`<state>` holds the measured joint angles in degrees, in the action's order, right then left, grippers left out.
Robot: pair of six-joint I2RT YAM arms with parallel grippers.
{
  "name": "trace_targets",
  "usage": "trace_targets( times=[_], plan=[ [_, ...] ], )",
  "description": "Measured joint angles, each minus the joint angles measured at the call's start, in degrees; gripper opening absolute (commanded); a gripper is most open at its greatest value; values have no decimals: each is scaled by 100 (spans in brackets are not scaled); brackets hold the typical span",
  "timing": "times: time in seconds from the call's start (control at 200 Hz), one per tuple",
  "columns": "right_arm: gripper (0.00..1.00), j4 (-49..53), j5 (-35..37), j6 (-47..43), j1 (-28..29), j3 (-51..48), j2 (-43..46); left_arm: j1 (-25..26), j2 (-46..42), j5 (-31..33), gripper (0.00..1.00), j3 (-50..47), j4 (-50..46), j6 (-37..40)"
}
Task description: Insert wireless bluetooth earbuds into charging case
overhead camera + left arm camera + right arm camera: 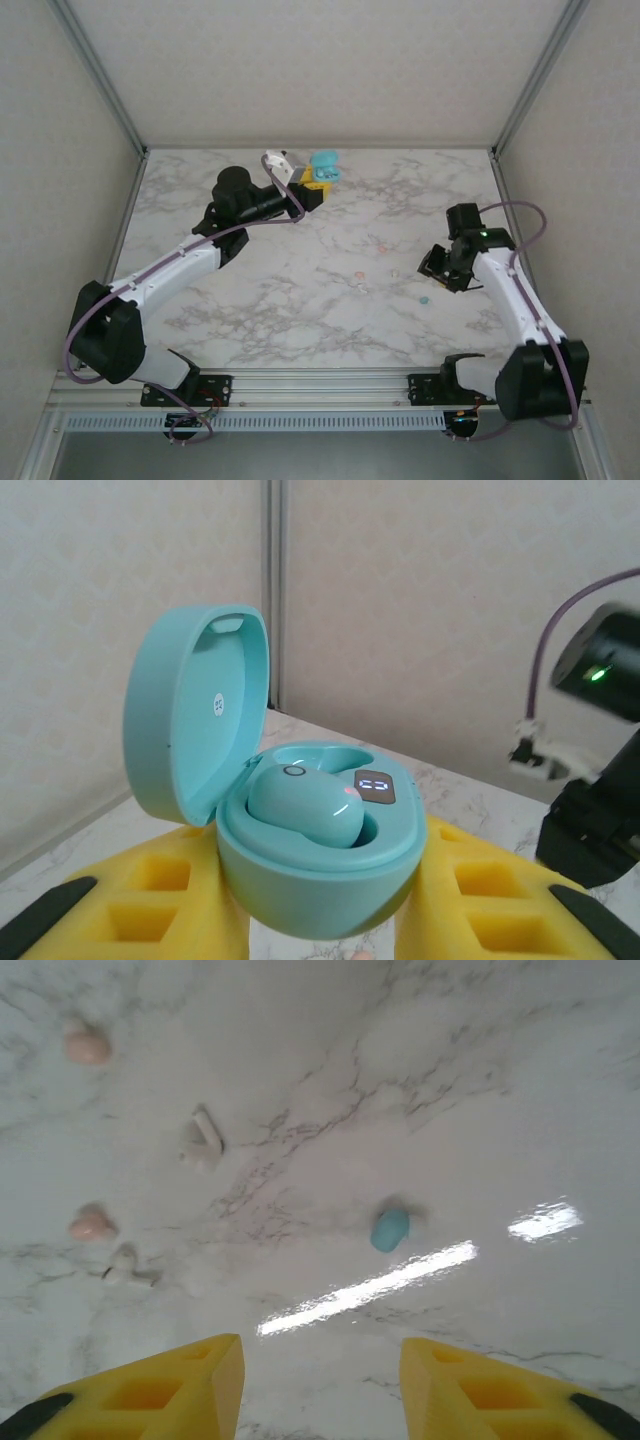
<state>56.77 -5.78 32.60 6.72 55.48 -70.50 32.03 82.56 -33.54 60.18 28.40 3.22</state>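
My left gripper (330, 925) is shut on a teal charging case (320, 870), gripped at both sides by the yellow fingers (140, 905). The case's lid (190, 710) stands open, and one teal earbud (305, 805) sits in the left well beside a lit display. From above, the case (325, 165) is at the back of the table. My right gripper (320, 1390) hangs open over the marble with nothing between its fingers. A loose teal earbud (390, 1229) lies a little ahead of it, also seen from above (423, 299).
Two pinkish earbuds (87, 1047) (92, 1226) and two whitish ones (203, 1140) (128, 1268) lie scattered left of the teal one. Metal frame posts and walls bound the table.
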Motion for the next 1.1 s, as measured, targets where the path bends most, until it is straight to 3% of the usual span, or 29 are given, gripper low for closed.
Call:
trace_targets(
  times=[0.395, 1.101],
  plan=[
    [44, -1104, -348, -258, -330, -234, -1436, 0, -20, -22, 18, 0, -166, 0],
    [45, -1606, -479, -367, -424, -905, -1672, 0, -57, -24, 18, 0, -177, 0]
  ],
)
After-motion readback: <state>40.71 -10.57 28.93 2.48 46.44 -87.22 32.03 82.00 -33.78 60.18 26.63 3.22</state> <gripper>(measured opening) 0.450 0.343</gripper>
